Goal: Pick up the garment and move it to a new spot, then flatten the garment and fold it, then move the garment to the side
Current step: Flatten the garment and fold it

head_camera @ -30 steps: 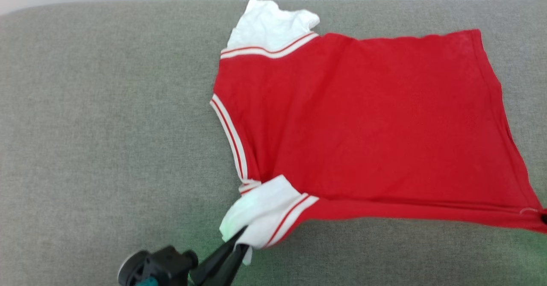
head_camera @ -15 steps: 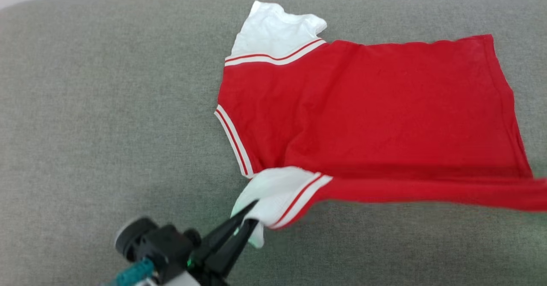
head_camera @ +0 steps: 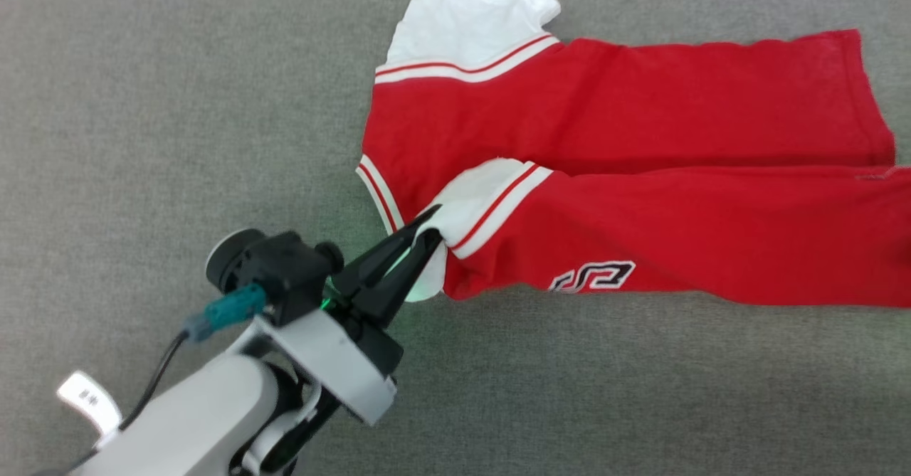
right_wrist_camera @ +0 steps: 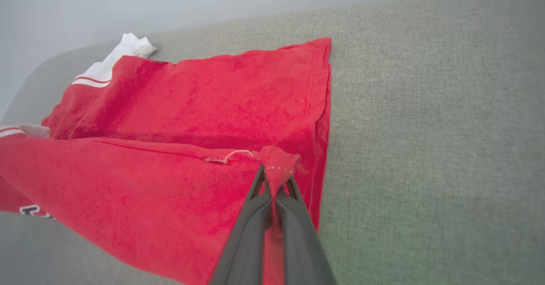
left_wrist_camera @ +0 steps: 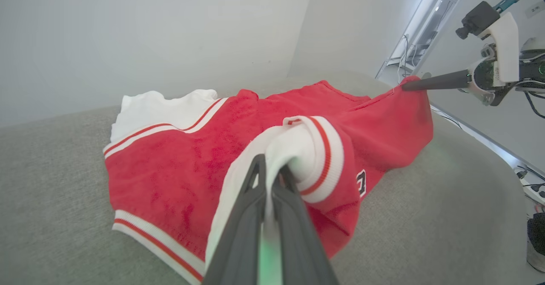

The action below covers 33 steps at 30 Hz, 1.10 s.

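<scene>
The garment [head_camera: 640,127], a red jersey T-shirt with white sleeves and striped trim, lies on the grey surface [head_camera: 142,141] with its near half lifted and turned over the far half. Part of a black, white-outlined number [head_camera: 594,277] shows on the raised flap. My left gripper [head_camera: 430,227] is shut on the near white sleeve [head_camera: 477,191], seen close up in the left wrist view [left_wrist_camera: 272,172]. My right gripper [right_wrist_camera: 276,174] is shut on the red hem corner [right_wrist_camera: 279,161]; the left wrist view shows it [left_wrist_camera: 404,87] at the far right holding that corner up.
The grey padded surface [right_wrist_camera: 425,127] stretches out on every side of the shirt. A pale wall [left_wrist_camera: 149,33] stands behind it. Cables and a fixture [left_wrist_camera: 408,46] sit at the far right beyond the surface's edge.
Both grippers have carried the shirt's near edge up and away from me, over the far half, so the number side now faces up. The head camera has tilted down.
</scene>
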Tool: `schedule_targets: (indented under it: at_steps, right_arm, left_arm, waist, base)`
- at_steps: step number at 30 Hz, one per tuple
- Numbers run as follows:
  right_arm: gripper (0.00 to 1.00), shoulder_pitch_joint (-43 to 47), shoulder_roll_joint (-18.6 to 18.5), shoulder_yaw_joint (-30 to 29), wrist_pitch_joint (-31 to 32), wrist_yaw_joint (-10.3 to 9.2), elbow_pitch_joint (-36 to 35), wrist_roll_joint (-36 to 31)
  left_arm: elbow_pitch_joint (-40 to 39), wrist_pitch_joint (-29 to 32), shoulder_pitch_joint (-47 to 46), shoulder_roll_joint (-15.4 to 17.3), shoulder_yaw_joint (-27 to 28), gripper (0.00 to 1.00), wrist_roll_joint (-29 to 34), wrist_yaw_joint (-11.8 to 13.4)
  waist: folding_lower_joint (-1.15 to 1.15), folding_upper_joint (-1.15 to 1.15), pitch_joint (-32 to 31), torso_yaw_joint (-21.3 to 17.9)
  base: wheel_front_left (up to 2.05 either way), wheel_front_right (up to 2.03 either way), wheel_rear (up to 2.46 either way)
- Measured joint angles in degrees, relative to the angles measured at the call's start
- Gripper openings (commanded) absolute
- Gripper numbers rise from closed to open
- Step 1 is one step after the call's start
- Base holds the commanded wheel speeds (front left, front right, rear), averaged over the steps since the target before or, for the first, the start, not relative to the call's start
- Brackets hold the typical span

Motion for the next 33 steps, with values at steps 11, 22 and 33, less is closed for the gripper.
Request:
schedule_targets:
  at_steps: [11, 22, 33]
  right_arm:
    - [0.00, -6.42, 6.39, 3.14, 5.15, 0.00, 8.11, -3.24]
    - [0.26, -7.26, 8.70, 4.55, 2.55, 0.00, 9.91, -5.41]
    - [1.00, -6.47, 9.95, 3.12, -2.57, 0.00, 9.70, -6.93]
  left_arm:
    - [14.79, -1.24, -3.69, -5.66, -1.56, 0.00, -1.32, -4.95]
    - [23.50, -1.76, -5.26, -8.22, -3.16, 0.82, -1.05, -8.02]
    - [18.57, 10.21, -5.53, -0.19, -2.20, 1.00, -9.33, -9.98]
  waist:
    - [0.00, 0.00, 4.07, 1.34]
    - [0.00, 0.00, 3.48, 1.31]
    - [0.00, 0.00, -2.95, 1.16]
  base:
    - [0.00, 0.00, 0.00]
    - [0.00, 0.00, 0.00]
    - [0.00, 0.00, 0.00]
